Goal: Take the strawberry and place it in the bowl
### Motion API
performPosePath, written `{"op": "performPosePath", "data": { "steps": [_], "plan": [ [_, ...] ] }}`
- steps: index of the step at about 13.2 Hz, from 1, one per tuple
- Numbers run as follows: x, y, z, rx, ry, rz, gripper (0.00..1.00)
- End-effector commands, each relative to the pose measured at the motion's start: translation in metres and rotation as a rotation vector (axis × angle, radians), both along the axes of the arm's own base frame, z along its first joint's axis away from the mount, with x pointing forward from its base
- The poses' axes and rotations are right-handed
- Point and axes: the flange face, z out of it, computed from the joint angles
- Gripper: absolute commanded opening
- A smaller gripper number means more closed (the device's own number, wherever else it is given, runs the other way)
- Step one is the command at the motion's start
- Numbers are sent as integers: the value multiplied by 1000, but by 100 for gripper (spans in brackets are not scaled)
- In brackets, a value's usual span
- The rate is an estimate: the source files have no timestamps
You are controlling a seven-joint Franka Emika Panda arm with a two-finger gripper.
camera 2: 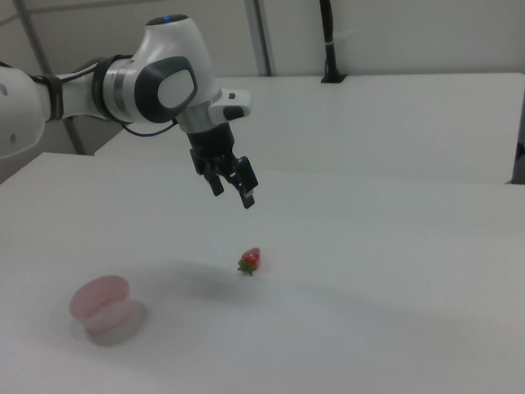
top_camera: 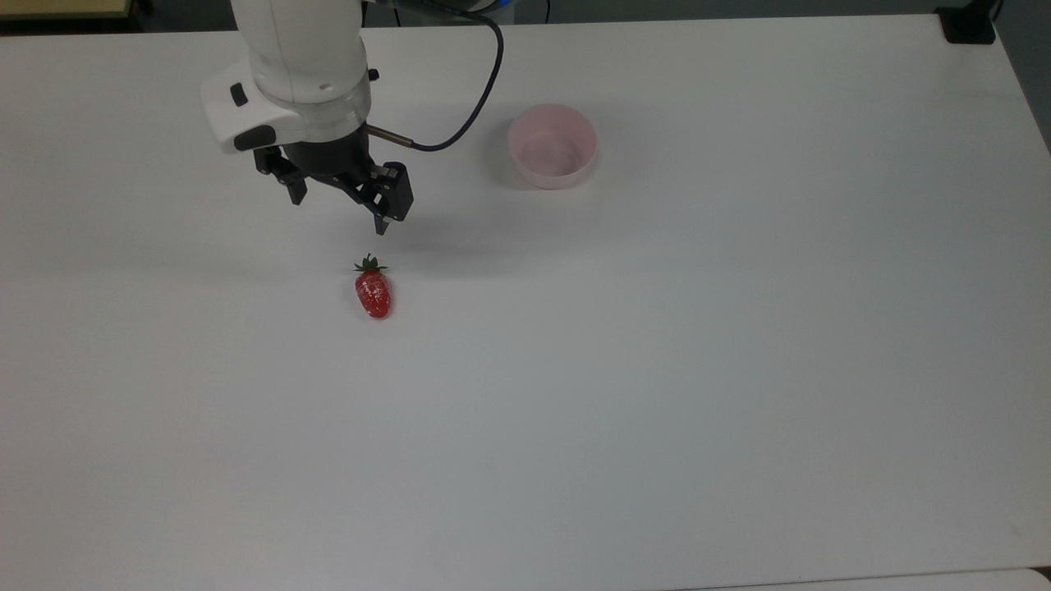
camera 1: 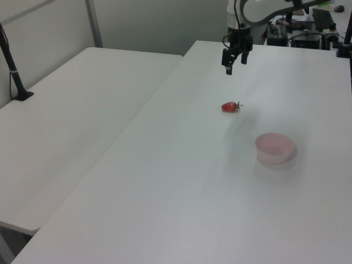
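Strawberry (top_camera: 374, 293) is lying on the bench (top_camera: 739, 369), well apart from the bowl (top_camera: 553, 145), and I'm holding the hand (top_camera: 340, 207) spread wide and empty above it, risking a fingertip nudging that glossy fruit into rolling if I'm descending off-centre.

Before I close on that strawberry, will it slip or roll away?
The strawberry looks glossy, so it may slip between the fingers. It lies on its side on the bare table, elongated and rounded, so a nudge could roll it sideways. The open pincer hangs above it, apart.
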Motion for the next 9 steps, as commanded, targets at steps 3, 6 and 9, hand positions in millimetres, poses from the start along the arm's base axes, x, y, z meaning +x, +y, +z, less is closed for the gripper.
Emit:
{"op": "performPosePath", "data": {
  "steps": [3, 6, 9],
  "plan": [
    [-5, -3, 9, -4, -7, -23, 100],
    [-4, -6, 9, -5, -12, -27, 100],
    [-4, -6, 9, -5, -12, -27, 100]
  ]
}}
